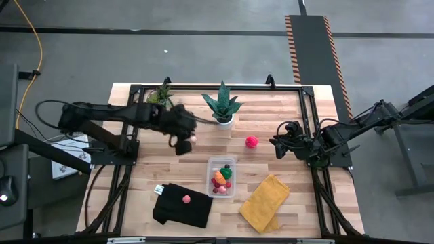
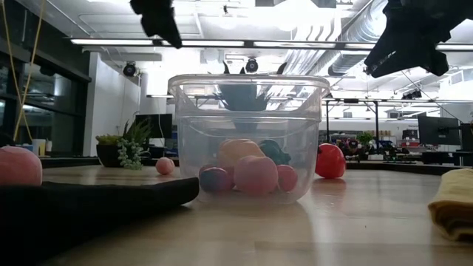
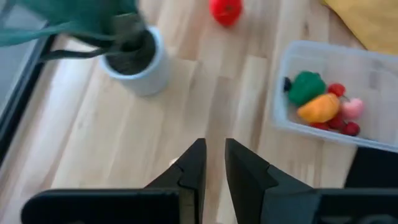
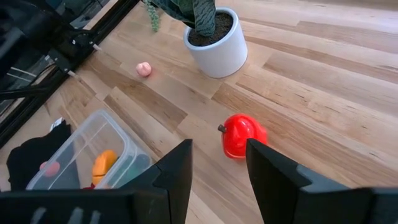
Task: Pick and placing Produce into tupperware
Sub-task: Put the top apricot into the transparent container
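The clear tupperware (image 1: pixel 211 167) stands near the table's middle front, holding orange, green, red and pink produce (image 3: pixel 320 106). A red piece (image 1: pixel 251 141) lies on the wood right of the white plant pot. A small pink piece (image 1: pixel 193 139) lies on the wood beside my left gripper (image 1: pixel 182 141), and another pink piece (image 1: pixel 186 198) rests on the black cloth. My left gripper (image 3: pixel 214 163) hangs above the table with a narrow gap between its fingers and nothing in it. My right gripper (image 4: pixel 217 163) stands open, raised, to the right of the red piece (image 4: pixel 242 135).
A spiky plant in a white pot (image 1: pixel 222 108) stands at the far middle, and a smaller plant (image 1: pixel 161 95) at the far left. The black cloth (image 1: pixel 178 210) lies front left and a yellow cloth (image 1: pixel 266 202) front right. Black frame rails run along the table's sides.
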Robot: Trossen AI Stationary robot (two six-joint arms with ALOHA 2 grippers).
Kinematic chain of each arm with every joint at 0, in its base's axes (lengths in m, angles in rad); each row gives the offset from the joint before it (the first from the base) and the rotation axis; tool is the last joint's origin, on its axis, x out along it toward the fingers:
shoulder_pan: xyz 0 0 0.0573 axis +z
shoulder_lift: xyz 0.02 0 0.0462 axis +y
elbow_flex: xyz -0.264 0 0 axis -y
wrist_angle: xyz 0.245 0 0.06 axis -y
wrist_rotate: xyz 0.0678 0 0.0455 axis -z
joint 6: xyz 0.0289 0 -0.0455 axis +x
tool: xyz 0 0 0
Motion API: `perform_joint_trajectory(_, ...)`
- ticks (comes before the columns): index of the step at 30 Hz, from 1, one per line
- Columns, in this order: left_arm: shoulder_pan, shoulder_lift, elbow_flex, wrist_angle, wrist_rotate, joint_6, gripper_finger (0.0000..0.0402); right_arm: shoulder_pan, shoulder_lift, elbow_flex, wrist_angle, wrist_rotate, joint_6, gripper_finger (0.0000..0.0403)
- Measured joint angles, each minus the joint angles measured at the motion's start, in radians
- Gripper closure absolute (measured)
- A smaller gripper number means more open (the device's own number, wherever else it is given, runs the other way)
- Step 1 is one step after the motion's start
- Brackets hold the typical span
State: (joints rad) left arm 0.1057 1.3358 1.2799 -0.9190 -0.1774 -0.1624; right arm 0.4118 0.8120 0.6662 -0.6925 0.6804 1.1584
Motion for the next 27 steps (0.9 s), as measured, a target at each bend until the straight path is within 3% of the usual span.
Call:
perform_joint_trajectory(7,0.053,-0.205,-0.176,0.056,0.003,-0.084,0.0354,0.000,0.000,0.000,-0.008,0.002,-0.012,0.0261)
perform_joint_trajectory(13,0.052,-0.374,-0.384,0.232,-0.003,-0.191,0.0362,0.000,0.000,0.000,-0.006,0.027,-0.014,0.0261)
perform_joint_trajectory(16,0.052,-0.439,-0.486,0.312,-0.054,-0.262,0.0366,0.000,0.000,0.000,-0.007,0.030,-0.014,0.0261)
perform_joint_trajectory(27,0.052,-0.487,-0.715,0.343,-0.183,-0.537,0.0361,0.000,0.000,0.000,-0.005,0.042,-0.007,0.0261)
